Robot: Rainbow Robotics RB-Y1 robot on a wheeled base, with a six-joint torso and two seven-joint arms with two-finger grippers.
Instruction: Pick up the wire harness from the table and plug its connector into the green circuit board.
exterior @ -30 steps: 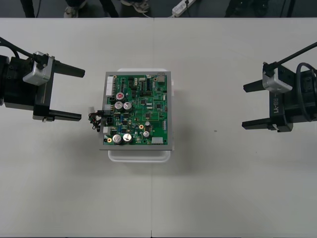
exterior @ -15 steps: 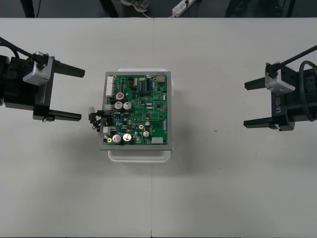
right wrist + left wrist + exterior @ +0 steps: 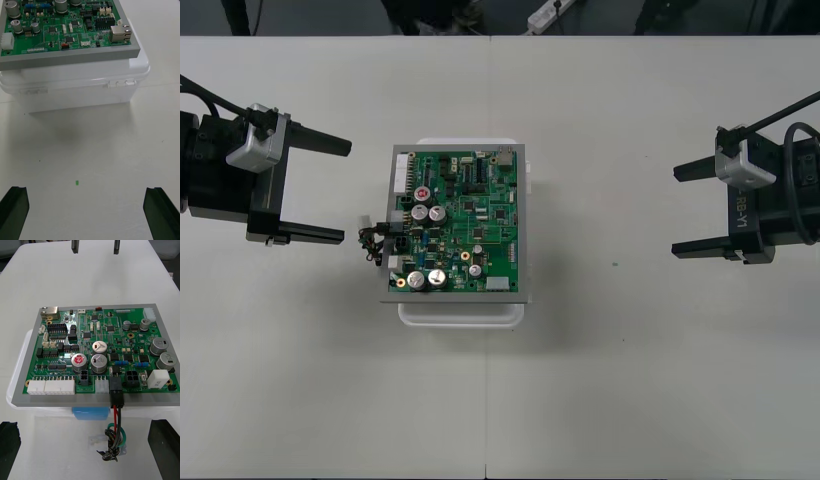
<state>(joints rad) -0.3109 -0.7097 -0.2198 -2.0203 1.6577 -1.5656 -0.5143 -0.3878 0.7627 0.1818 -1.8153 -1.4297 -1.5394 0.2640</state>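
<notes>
My left hand (image 3: 345,192) and my right hand (image 3: 674,212), marked RB-Y1, wait spread wide at opposite sides of the tabletop (image 3: 630,380), while the harness (image 3: 117,418) has its plug (image 3: 115,387) seated in the left edge of the board (image 3: 470,225).

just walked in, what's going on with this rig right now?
Nothing is being handled. The left gripper and right gripper hang open at their own sides of the plain light table, apart from the green circuit board on its white plastic base. The small black plug looks seated in the board's edge facing the left gripper; its thin red, black and green wires trail down to the table beside the base.
</notes>
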